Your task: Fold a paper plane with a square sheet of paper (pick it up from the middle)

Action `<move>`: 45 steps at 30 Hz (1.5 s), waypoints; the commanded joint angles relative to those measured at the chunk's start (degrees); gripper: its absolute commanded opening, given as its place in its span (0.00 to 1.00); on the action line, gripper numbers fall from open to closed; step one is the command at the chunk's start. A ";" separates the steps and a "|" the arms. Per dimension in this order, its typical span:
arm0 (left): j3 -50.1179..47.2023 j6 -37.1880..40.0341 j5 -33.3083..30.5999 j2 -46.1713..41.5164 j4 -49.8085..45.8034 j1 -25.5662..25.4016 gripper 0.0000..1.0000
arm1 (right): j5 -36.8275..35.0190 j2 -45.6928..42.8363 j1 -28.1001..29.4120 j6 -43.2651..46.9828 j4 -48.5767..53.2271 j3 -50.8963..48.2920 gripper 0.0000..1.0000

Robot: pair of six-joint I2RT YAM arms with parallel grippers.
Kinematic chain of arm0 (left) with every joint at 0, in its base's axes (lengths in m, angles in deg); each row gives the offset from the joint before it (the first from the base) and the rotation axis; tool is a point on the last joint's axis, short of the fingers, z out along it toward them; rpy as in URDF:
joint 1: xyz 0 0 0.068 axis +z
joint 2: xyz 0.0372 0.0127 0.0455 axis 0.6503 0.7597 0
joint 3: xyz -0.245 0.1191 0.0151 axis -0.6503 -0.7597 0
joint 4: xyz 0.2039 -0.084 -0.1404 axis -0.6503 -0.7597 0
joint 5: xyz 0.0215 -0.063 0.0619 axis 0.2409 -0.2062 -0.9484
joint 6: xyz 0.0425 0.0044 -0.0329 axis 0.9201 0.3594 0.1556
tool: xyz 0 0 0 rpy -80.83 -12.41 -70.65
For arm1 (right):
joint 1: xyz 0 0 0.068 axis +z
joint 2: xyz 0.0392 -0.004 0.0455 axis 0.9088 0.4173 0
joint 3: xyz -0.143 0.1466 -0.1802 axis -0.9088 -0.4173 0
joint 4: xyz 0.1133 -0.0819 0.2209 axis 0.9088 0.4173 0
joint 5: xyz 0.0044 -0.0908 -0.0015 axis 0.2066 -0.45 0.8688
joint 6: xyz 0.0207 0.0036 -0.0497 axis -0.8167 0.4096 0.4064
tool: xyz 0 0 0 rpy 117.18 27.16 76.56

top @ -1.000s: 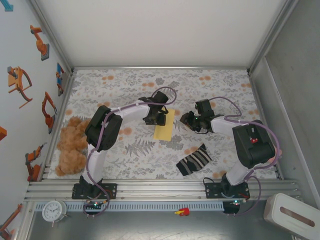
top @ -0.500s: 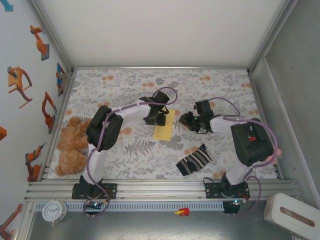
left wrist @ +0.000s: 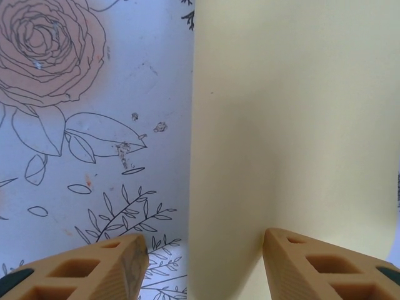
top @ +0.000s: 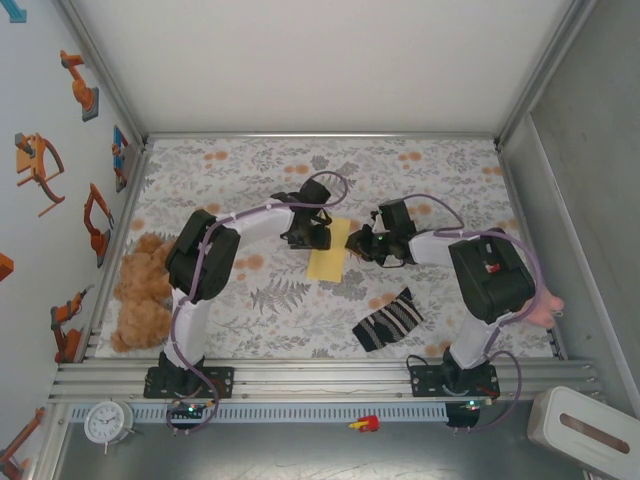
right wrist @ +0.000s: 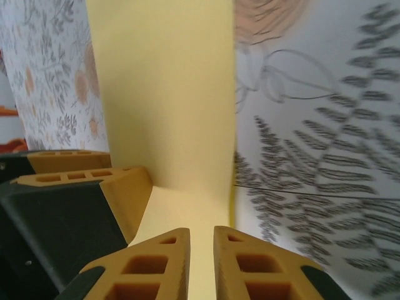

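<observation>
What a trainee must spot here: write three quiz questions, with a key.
1. True or false: the striped sock lies on the yellow paper.
2. Whose fingers stand wider apart? A) left gripper B) right gripper
3. On which arm's side of the table does the brown plush toy lie?
Key: 1 false; 2 A; 3 the left arm's.

Arms: two, left arm (top: 205, 262) and right arm (top: 488, 278)
Grippers: two, left gripper (top: 308, 238) and right gripper (top: 362, 246)
Paper (top: 328, 256): one, centre
Sock (top: 390, 320): one, lower right of centre
Plush (top: 140, 295): one, left
Clock (top: 107, 422): one, lower left
White box (top: 585, 426): one, lower right
Red item (top: 366, 423): one, bottom edge
</observation>
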 commanded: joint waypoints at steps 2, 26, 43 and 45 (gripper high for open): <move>-5.89 -0.02 10.72 8.49 2.39 0.27 0.55 | 2.03 2.45 0.99 1.28 -0.62 2.85 0.13; -8.71 -4.99 15.88 -1.43 6.50 1.77 0.55 | -2.46 8.92 1.91 4.26 9.90 6.75 0.10; -10.99 -8.51 18.12 -2.03 8.20 1.22 0.40 | -0.18 7.36 1.90 2.52 8.82 7.39 0.11; -10.95 -7.46 17.11 -1.33 7.15 1.30 0.38 | 0.60 5.92 1.77 1.91 8.26 7.94 0.12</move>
